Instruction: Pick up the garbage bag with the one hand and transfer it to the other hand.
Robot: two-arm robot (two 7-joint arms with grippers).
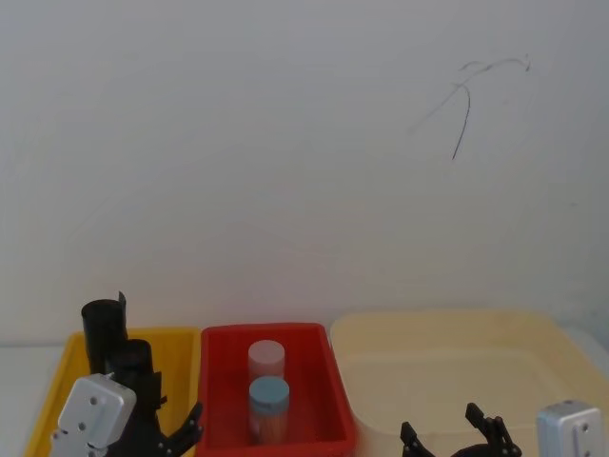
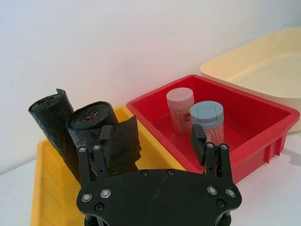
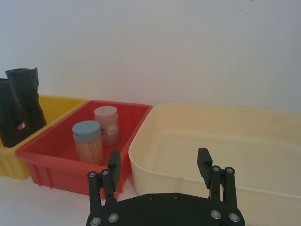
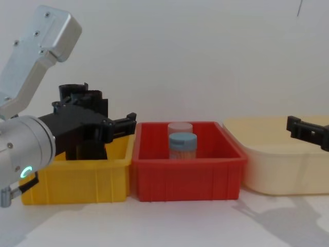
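Low on the head view's left, the left gripper [image 1: 183, 433] is hanging over the yellow bin [image 1: 176, 335] with its fingers spread and empty. The garbage bag [image 1: 133, 357] is standing upright just beyond them, and a second black roll [image 1: 103, 324] is standing behind it. The right gripper [image 1: 442, 428], its fingers likewise released, is hovering at the near rim of the cream bin [image 1: 428, 328].

Closer in, the left wrist view is adding the bag's spiral top and a loose flap lying beside one finger [image 2: 106, 136]; whether they are touching cannot be told. The other finger is lining up with the blue-lidded jar [image 2: 206, 117], which is standing in the red bin [image 2: 263, 127] just beside a pink-lidded jar [image 2: 180, 106].

Ahead of the parted right fingers, the right wrist view is showing the cream bin's hollow, with both rolls well off to one side.

Side-on, the chest view is showing the left fingers pointing toward the red bin, the rolls rising above the yellow rim behind them, and all three bins sitting in a row on the counter [image 4: 180, 221].
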